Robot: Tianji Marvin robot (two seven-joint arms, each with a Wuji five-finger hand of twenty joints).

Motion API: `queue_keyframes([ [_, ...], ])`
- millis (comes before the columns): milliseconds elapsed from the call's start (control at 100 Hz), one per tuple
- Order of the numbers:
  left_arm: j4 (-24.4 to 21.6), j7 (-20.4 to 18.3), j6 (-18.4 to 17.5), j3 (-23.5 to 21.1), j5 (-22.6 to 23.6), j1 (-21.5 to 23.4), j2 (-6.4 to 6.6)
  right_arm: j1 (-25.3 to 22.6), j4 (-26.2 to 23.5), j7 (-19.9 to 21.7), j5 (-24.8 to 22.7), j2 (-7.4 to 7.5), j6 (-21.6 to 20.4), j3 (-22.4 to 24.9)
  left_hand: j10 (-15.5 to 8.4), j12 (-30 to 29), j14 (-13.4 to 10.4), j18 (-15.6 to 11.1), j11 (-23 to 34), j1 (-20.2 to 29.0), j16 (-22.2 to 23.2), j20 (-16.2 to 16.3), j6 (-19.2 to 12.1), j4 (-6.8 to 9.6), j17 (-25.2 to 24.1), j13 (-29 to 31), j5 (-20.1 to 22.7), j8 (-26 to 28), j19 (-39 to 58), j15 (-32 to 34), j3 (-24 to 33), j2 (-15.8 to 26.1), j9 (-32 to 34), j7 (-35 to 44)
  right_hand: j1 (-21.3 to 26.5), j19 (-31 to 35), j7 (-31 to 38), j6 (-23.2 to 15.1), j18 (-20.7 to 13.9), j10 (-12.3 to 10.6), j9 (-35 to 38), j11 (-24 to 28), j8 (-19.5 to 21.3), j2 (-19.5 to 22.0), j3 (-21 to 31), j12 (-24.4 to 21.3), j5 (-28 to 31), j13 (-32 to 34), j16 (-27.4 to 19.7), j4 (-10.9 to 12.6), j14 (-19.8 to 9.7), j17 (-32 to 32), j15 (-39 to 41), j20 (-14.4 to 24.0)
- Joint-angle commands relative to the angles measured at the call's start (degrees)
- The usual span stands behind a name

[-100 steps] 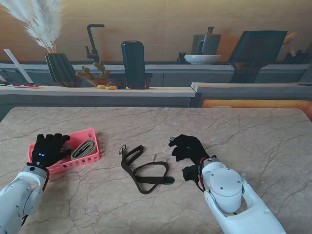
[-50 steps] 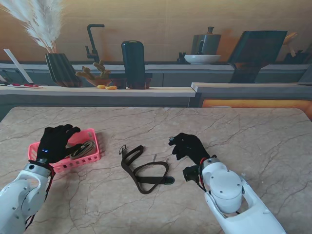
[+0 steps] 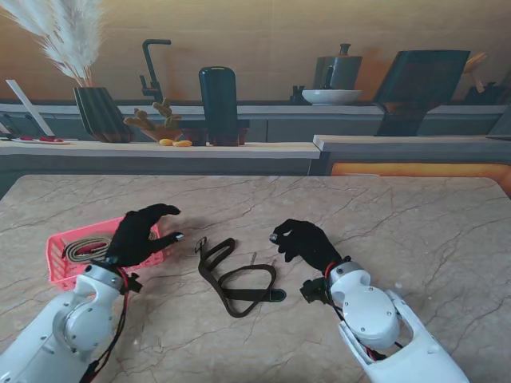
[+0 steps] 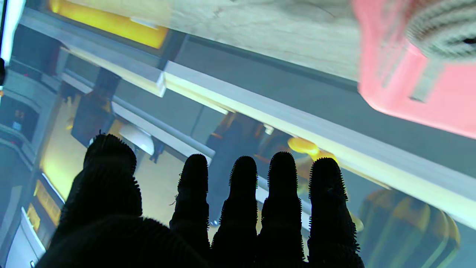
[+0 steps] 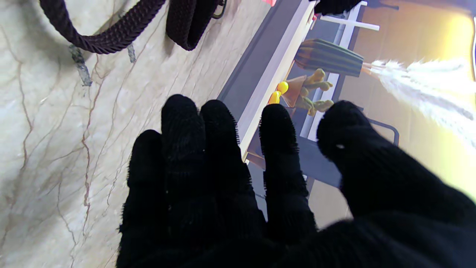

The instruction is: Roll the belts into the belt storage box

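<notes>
Two rolled belts lie in the pink box (image 3: 57,271). The brown belt (image 3: 231,275) sprawls unrolled on the bench (image 3: 415,215), between both hands. Left hand (image 3: 142,234) and right hand (image 3: 303,242) are spread, holding nothing. Judged step: reaching for the brown belt; next calls for gripping one end.

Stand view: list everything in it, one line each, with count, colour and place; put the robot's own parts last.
basket: 1, pink, on the table's left side
rolled belts: 2, beige, inside the basket
loose belt: 1, dark brown, unrolled on the table between the two hands
table: 1, beige marble
vase with pampas grass: 1, dark, on the counter behind, left
tall bottle: 1, dark, on the counter, middle
bowl: 1, white, on the back counter, right
left hand: 1, black glove, open, over the basket's right edge
right hand: 1, black glove, open, right of the loose belt
</notes>
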Motion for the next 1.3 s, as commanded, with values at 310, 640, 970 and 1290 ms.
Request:
queue_keyframes([
  [310, -1.08, -14.64, -2.65, 2.39, 5.89, -1.47, 2.38, 0.89, 2.07, 3.57, -4.61, 1.41, -3.54, -1.45, 0.59, -6.99, -1.94, -3.14, -8.84, -11.33, -7.68, -6.05, 0.63, -0.99, -1.09, -4.35, -1.29, -6.59, -13.98, -9.63, 23.36, -16.38, -4.08, -12.06, -4.99, -8.49, -8.18, -2.1, 0.5, -0.64, -5.86, -5.1, 4.6, -2.74, 3.88, -1.81, -3.14, -4.16, -3.84, 3.59, -2.67, -1.82, -9.97, -2.45],
  [640, 0.16, -21.64, -1.46, 7.14, 8.7, -6.26, 3.87, 0.9, 2.32, 3.26, -4.4, 1.3, -3.67, -1.84, 3.54, -13.64, -1.89, -5.42, -12.28, -13.6, -12.58, -9.8, 4.67, -1.9, -1.95, -9.16, -9.27, -15.13, -23.57, -13.12, 30.89, -20.51, -13.87, -20.94, -5.24, -11.52, -9.5, -1.95, 0.77, -0.51, -5.98, -5.31, 5.75, -2.49, 4.01, -1.86, -3.24, -4.27, -4.02, 3.91, -2.62, -1.96, -10.83, -3.24],
  [970, 4.1, -29.27, 0.23, 16.06, 8.69, -15.52, 4.91, 0.32, 2.27, 2.21, -4.21, 1.06, -3.72, -1.46, 2.88, -14.92, -2.21, -4.92, -11.8, -13.65, -13.51, -10.24, 2.59, -1.91, -2.32, -9.96, -10.77, -17.17, -25.7, -13.49, 31.18, -20.46, -15.33, -21.91, -5.2, -11.57, -9.52, -2.13, 1.33, -0.72, -5.65, -5.01, 6.16, -2.13, 3.45, -1.7, -2.97, -4.04, -3.66, 3.77, -2.77, -2.07, -10.5, -2.53],
  [1290, 10.5, -28.06, 2.76, 24.76, 8.69, -22.27, 4.8, -0.04, 2.04, 1.72, -3.85, 0.92, -3.63, -1.32, 1.29, -12.56, -1.77, -2.03, -8.89, -11.72, -11.74, -5.77, -0.72, -1.71, 0.08, -5.46, -11.6, -6.45, -21.94, -10.66, 33.5, -20.94, -12.37, -17.06, -5.16, -11.72, -9.35, -2.17, 1.53, -0.61, -5.23, -4.79, 6.13, -1.67, 2.88, -1.6, -2.68, -3.84, -3.38, 3.63, -2.59, -2.26, -10.11, -2.12],
])
